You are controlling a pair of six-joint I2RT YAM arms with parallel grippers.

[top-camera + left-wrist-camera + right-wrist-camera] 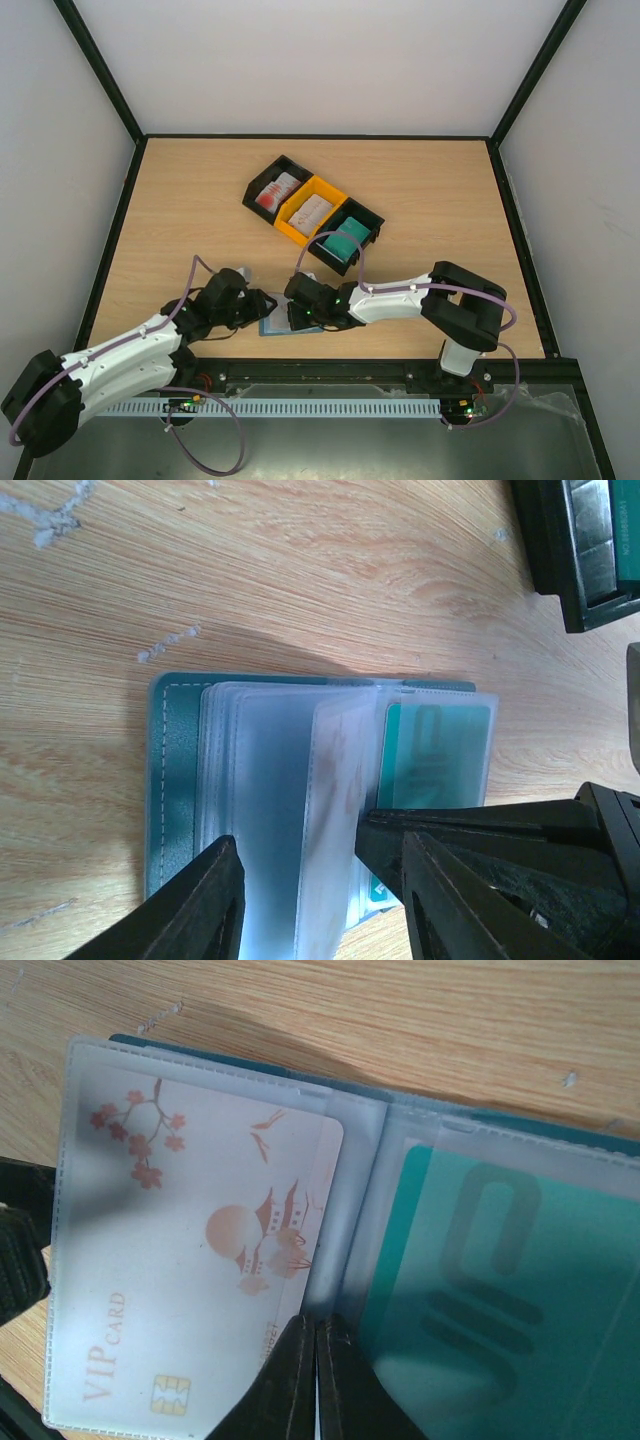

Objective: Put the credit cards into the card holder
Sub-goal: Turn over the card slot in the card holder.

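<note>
The blue-teal card holder (275, 324) lies open near the table's front edge, its cover (175, 780) flat on the wood and its clear sleeves fanned up. One sleeve holds a red-and-white card (200, 1260), and a green-teal card (500, 1280) sits in the sleeve to its right. My right gripper (317, 1332) is shut, its tips pressed into the fold between those two sleeves. My left gripper (318, 845) stands open astride the raised sleeves, one finger on each side. More credit cards lie in the bins: red-and-white (277, 192), whitish (313, 210), green-teal (343, 243).
Three joined bins sit in a diagonal row mid-table: black (262, 180), yellow (330, 192), black (368, 222). A black bin corner (580, 550) shows at the top right of the left wrist view. Both arms crowd the holder from either side.
</note>
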